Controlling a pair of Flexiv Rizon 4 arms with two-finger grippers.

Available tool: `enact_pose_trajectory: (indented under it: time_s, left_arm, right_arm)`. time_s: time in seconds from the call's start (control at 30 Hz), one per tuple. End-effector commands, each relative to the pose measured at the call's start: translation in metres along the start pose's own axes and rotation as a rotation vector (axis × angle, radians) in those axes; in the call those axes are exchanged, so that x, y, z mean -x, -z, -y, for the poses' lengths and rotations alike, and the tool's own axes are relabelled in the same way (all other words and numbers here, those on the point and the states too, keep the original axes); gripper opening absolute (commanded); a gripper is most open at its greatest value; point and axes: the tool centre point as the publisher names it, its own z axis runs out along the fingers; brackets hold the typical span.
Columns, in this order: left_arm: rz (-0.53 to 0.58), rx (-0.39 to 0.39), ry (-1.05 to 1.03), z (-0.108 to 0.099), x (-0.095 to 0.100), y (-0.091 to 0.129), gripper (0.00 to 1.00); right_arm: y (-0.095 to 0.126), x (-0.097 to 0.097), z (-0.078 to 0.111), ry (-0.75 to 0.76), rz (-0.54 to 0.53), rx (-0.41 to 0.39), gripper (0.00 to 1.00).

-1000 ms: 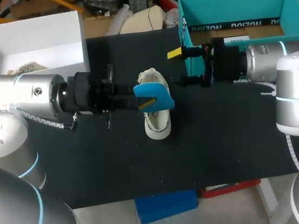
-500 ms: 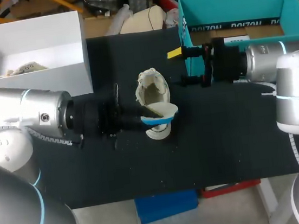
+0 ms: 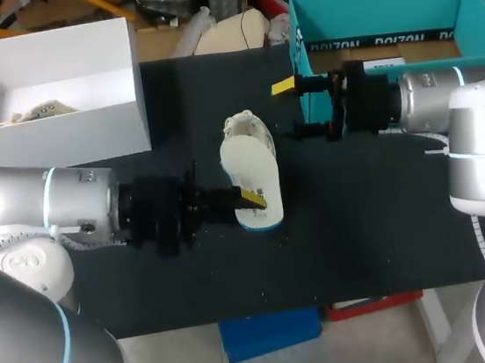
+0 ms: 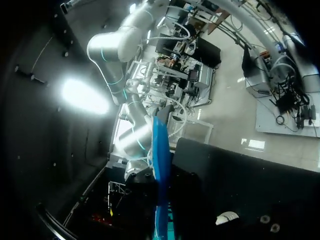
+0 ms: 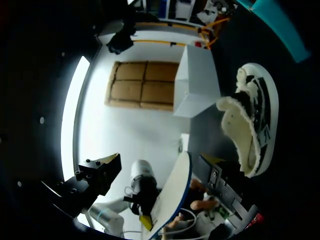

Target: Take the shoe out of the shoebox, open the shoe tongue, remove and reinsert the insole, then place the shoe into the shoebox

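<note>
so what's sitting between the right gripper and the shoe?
Nothing: head view shows only bare black mat between the right gripper and the shoe. The insole, in the left gripper, lies over the shoe.

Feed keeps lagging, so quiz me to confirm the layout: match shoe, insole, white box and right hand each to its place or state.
1 shoe
2 insole
3 white box
4 right hand

A gripped by the left hand
B open, beside the teal box
C on the black mat, mid-table
D at the back left

Pairs: 1-C, 2-A, 3-D, 4-B.
</note>
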Motion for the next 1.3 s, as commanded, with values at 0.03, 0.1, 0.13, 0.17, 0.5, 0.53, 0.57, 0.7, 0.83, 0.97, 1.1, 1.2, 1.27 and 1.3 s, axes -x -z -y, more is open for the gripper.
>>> enact_pose_trajectory:
  time_s: [0.03, 0.1, 0.13, 0.17, 0.5, 0.53, 0.57, 0.7, 0.83, 0.97, 1.1, 1.2, 1.27, 1.3]
  left_arm:
    - [-0.013, 0.104, -0.099, 0.011, 0.000, 0.001, 0.00]
    - [-0.013, 0.104, -0.099, 0.011, 0.000, 0.001, 0.00]
    - [-0.013, 0.104, -0.099, 0.011, 0.000, 0.001, 0.00]
    - [-0.013, 0.104, -0.099, 0.011, 0.000, 0.001, 0.00]
    - [0.167, 0.095, -0.201, 0.006, -0.042, 0.008, 0.00]
    - [0.190, 0.092, -0.185, 0.001, -0.044, 0.010, 0.00]
    - [0.217, 0.086, -0.188, -0.004, -0.047, 0.013, 0.00]
    - [0.240, 0.065, -0.195, -0.021, -0.055, 0.015, 0.00]
    - [0.226, 0.082, -0.226, -0.045, -0.054, 0.013, 0.00]
    - [0.224, 0.081, -0.269, -0.064, -0.049, 0.011, 0.00]
    - [0.239, 0.073, -0.273, -0.079, -0.043, 0.008, 0.00]
    - [0.238, 0.086, -0.264, -0.088, -0.040, 0.006, 0.00]
    - [0.237, 0.094, -0.259, -0.094, -0.038, 0.005, 0.00]
    - [0.237, 0.094, -0.260, -0.095, -0.038, 0.005, 0.00]
  right_arm:
    - [-0.002, 0.000, 0.000, 0.000, 0.001, 0.003, 1.00]
    - [-0.002, 0.000, 0.000, 0.000, 0.001, 0.003, 1.00]
    - [-0.002, 0.000, 0.000, 0.000, 0.001, 0.003, 1.00]
    - [-0.002, 0.000, 0.000, 0.000, 0.001, 0.003, 1.00]
    - [-0.002, 0.000, 0.000, 0.000, 0.001, 0.003, 1.00]
    - [-0.002, 0.000, 0.000, 0.000, 0.001, 0.003, 1.00]
    - [-0.002, 0.000, 0.000, 0.000, 0.001, 0.003, 1.00]
    - [-0.002, 0.000, 0.000, 0.000, 0.001, 0.003, 1.00]
    - [-0.002, 0.000, 0.000, 0.000, 0.001, 0.003, 1.00]
    - [-0.002, 0.000, 0.000, 0.000, 0.001, 0.003, 1.00]
    - [-0.002, 0.000, 0.000, 0.000, 0.001, 0.003, 1.00]
    - [-0.002, 0.000, 0.000, 0.000, 0.001, 0.003, 1.00]
    - [-0.002, 0.000, 0.000, 0.000, 0.001, 0.003, 1.00]
    - [-0.002, 0.000, 0.000, 0.000, 0.001, 0.003, 1.00]
